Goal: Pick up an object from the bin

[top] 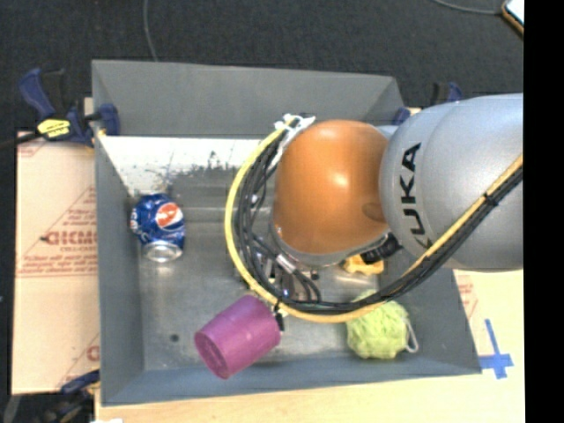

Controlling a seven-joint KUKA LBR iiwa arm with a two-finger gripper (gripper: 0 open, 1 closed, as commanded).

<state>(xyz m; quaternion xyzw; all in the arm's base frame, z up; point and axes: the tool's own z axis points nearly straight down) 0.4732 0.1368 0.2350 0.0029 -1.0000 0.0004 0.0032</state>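
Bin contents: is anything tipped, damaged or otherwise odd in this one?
Two things lie tipped. The blue Pepsi can is on its side near the left wall of the bin and looks somewhat crushed. The purple cup lies on its side at the front. No spill is visible.

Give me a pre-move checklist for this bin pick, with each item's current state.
1. Target known: cannot tell. The orange wrist cover hides what lies under it.
2. Clearance from the purple cup: not ok. It lies on its side, right against the arm's cable loop.
3. Blue soda can clear of the arm: ok. It lies apart at the left of the bin.
4. Green mesh puff free of the cable: cannot tell. The cable passes just above it.
5. Yellow thing identified: cannot tell. The arm partly covers it.
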